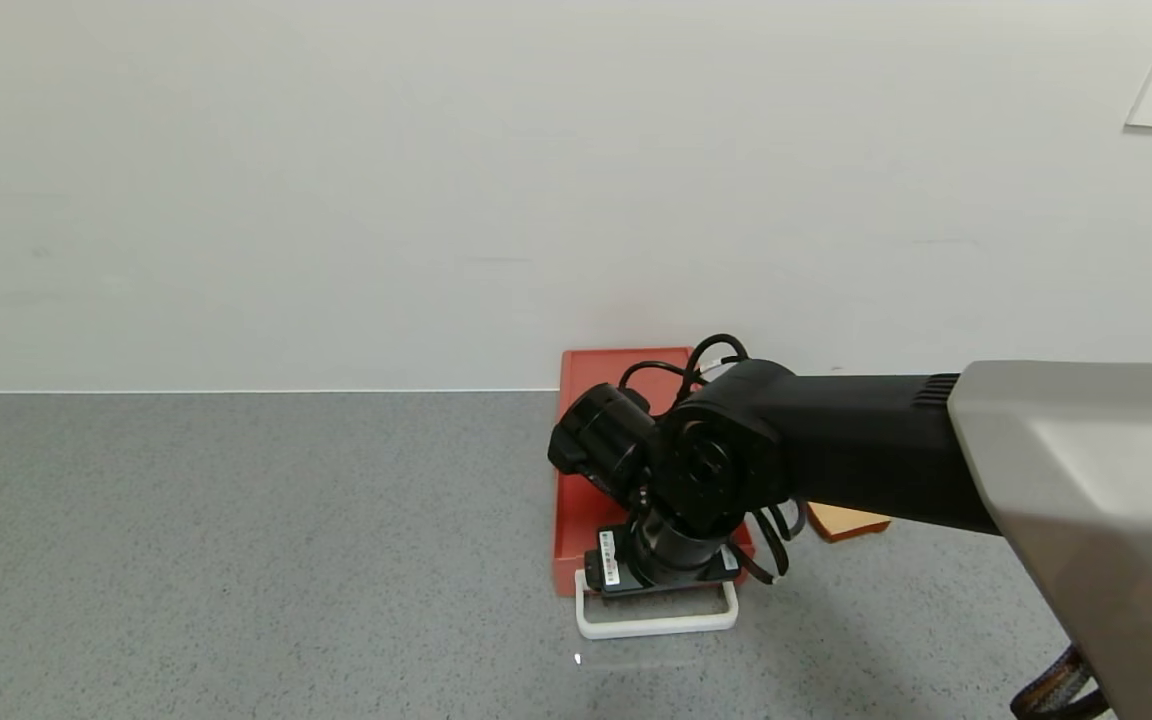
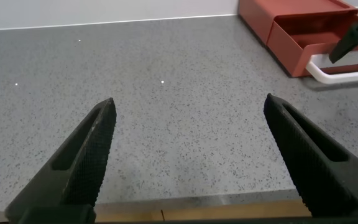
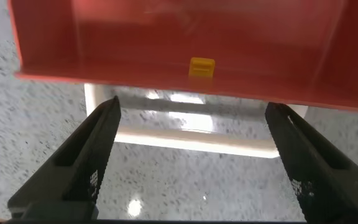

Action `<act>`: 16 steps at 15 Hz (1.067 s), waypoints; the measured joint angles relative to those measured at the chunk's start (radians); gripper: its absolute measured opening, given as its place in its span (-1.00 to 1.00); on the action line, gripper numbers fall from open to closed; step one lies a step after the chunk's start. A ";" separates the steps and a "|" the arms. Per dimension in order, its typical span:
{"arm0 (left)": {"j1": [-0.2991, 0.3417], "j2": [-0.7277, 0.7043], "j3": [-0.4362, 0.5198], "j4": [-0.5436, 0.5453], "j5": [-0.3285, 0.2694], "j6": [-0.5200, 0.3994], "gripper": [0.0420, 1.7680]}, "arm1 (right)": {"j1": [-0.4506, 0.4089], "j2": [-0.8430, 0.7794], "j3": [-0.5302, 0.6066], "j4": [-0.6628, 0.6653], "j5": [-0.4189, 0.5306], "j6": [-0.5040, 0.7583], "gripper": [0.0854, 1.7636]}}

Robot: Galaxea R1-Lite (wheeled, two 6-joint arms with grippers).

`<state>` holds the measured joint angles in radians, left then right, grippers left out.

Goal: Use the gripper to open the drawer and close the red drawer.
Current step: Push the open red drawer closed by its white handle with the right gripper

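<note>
Right gripper hangs over the front end of the red drawer, its fingers spread wide and holding nothing. In the right wrist view the two dark fingers stand either side of the white loop handle, which lies across the gap between them; whether either tip touches the handle cannot be told. Just beyond the handle the red tray's front wall shows, with a small yellow tab on it. In the head view the black wrist and its cables cover most of the box; the tray sticks out from the red housing toward the robot, so the drawer is open. The box sits on the grey speckled table, its far end against the white wall. A tan bread slice lies just to the right of the box, partly hidden under the arm. Left gripper is held high over bare tabletop, well apart from the drawer, its fingers likewise spread and empty.
</note>
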<state>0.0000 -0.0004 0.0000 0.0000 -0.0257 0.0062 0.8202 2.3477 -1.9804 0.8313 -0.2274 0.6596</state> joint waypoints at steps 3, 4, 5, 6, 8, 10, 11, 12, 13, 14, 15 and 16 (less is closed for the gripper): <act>0.000 0.000 0.000 0.000 0.000 0.000 0.94 | -0.004 0.003 0.000 -0.042 -0.036 -0.016 0.94; 0.000 0.000 0.000 0.000 0.000 0.000 0.94 | -0.006 0.005 0.000 -0.055 -0.043 -0.019 0.94; 0.000 0.000 0.000 0.000 0.000 0.000 0.94 | -0.008 0.005 0.000 -0.071 -0.044 -0.023 0.94; 0.000 0.000 0.000 0.000 0.000 0.000 0.94 | -0.012 0.006 0.000 -0.084 -0.045 -0.028 0.94; 0.000 0.000 0.000 0.000 0.000 0.000 0.94 | -0.020 0.009 0.000 -0.116 -0.045 -0.035 0.94; 0.000 0.000 0.000 0.000 0.000 0.000 0.94 | -0.027 0.015 0.000 -0.151 -0.064 -0.043 0.94; 0.000 0.000 0.000 0.000 0.000 0.000 0.94 | -0.033 0.019 0.000 -0.172 -0.069 -0.049 0.94; 0.000 0.000 0.000 0.000 0.000 0.000 0.94 | -0.037 0.023 0.000 -0.188 -0.071 -0.059 0.94; 0.000 0.000 0.000 0.000 0.000 0.000 0.94 | -0.040 0.026 0.000 -0.212 -0.071 -0.065 0.94; 0.000 0.000 0.000 0.000 0.000 0.000 0.94 | -0.043 0.028 0.000 -0.229 -0.071 -0.071 0.94; 0.000 0.000 0.000 0.000 0.000 0.000 0.94 | -0.047 0.030 0.000 -0.251 -0.072 -0.080 0.94; 0.000 0.000 0.000 0.000 0.000 0.000 0.94 | -0.050 0.032 0.000 -0.268 -0.072 -0.085 0.94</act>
<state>0.0000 -0.0004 0.0000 0.0000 -0.0260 0.0057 0.7702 2.3794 -1.9806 0.5632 -0.2991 0.5743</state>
